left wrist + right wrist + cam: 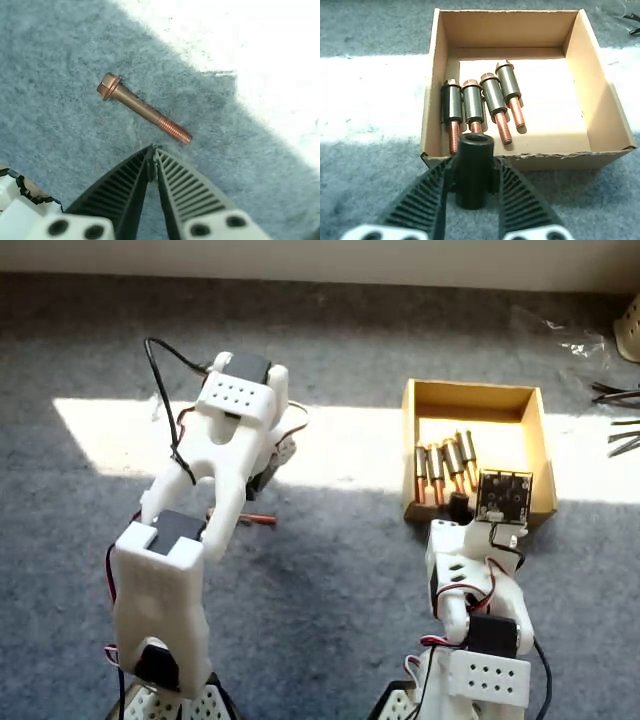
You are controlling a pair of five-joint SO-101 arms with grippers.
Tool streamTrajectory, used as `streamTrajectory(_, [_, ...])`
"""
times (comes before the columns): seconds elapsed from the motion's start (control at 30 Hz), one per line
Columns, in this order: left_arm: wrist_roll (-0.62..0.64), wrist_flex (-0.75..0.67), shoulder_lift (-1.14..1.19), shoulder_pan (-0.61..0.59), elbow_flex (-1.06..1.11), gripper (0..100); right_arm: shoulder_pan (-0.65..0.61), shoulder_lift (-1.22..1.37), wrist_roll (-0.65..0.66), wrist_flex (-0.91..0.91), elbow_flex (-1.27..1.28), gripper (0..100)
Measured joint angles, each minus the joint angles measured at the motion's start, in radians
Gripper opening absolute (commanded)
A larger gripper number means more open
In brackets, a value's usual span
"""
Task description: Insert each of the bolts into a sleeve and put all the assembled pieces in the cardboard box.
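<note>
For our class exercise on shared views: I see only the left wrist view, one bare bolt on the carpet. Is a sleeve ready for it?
Observer: Yes. The right jaws are shut on a black sleeve, at the cardboard box's near wall.
Operator: Anything in the box?
Observer: Four assembled pieces, side by side.
Operator: Where is my bolt from above?
Observer: The bolt lies in shade beside the left arm, apart from the box.

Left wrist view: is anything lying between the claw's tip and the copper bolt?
No. In the left wrist view, only bare grey carpet separates the closed claw from the bolt's threaded end.
</note>
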Motion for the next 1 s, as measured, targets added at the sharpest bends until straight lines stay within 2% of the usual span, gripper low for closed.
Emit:
streamTrajectory(0.13, [0.094,0.000,0.002,-0.038,0.003,25,0.000,0.000,0.000,0.000,0.000,0.5])
streamTrajectory(0.23, [0.141,0.000,0.003,-0.063,0.041,32,0.000,0.000,0.000,0.000,0.000,0.5])
streamTrajectory(0.4, [0.189,0.000,0.009,-0.064,0.083,33,0.000,0.000,0.000,0.000,0.000,0.5])
streamTrajectory(0.63, [0.192,0.000,0.009,-0.163,0.120,33,0.000,0.000,0.000,0.000,0.000,0.5])
streamTrajectory(0.77, [0.192,0.000,0.009,-0.180,0.181,33,0.000,0.000,0.000,0.000,0.000,0.5])
streamTrajectory(1.0, [0.192,-0.075,0.009,-0.180,0.272,33,0.000,0.000,0.000,0.000,0.000,0.5])
